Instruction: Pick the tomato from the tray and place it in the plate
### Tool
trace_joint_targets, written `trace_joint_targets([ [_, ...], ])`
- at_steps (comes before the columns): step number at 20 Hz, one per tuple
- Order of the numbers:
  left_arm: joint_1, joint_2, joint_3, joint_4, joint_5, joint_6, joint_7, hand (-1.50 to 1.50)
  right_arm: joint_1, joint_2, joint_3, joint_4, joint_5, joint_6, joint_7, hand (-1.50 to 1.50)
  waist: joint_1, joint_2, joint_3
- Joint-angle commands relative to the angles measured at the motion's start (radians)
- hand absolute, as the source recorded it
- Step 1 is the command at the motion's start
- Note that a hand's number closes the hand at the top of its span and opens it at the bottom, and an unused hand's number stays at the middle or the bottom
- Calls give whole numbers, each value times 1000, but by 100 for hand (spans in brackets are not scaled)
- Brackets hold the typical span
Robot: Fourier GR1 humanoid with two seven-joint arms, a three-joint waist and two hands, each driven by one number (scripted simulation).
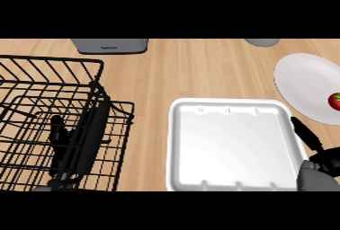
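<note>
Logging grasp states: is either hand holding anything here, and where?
Nothing held. The right hand is open beside the tray; the tomato lies on the plate.

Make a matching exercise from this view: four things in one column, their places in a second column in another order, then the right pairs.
Things:
1. tomato
2. tray
3. wire rack
4. right hand

Places:
A. left side of the counter
B. on the plate, at the view's right edge
C. middle of the counter, nothing in it
D. lower right, beside the tray's right rim

Pairs: 1-B, 2-C, 3-A, 4-D
</note>
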Motion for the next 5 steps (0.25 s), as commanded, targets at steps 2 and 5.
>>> trace_joint_targets([
  [2, -6, -19, 25, 121, 6, -23, -50, 0, 97, 14, 144, -74, 45, -100, 106, -150, -3, 12, -17],
  [5, 19, -73, -58, 26, -45, 40, -1, 0, 101, 14, 174, -93, 85, -116, 170, -150, 0, 11, -17],
])
